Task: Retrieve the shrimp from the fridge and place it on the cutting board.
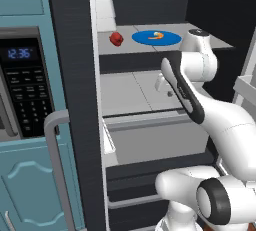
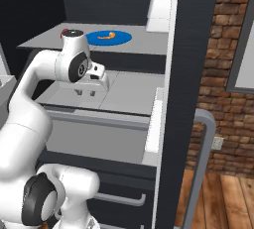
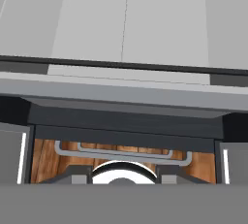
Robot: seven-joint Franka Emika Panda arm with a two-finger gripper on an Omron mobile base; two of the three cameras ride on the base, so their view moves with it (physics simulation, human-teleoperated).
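The black fridge [image 1: 75, 75] stands open. On its upper grey shelf [image 1: 210, 42] a blue plate [image 1: 145, 38] holds the small orange shrimp [image 1: 156, 36], which also shows in the right base view [image 2: 105, 36]. My gripper [image 2: 86, 93] hangs below that shelf's front edge, over the pale drawers [image 3: 126, 24]. It points down and is open with nothing between its fingers. The shrimp lies above and behind it. The cutting board is out of view.
A small red lumpy fruit [image 1: 116, 38] sits left of the plate. White door bins [image 2: 161, 7] and grey bar handles [image 2: 203, 163] flank the opening. The teal cabinet with the black microwave [image 1: 22, 85] is to the left, a brick wall [image 2: 218, 74] to the right.
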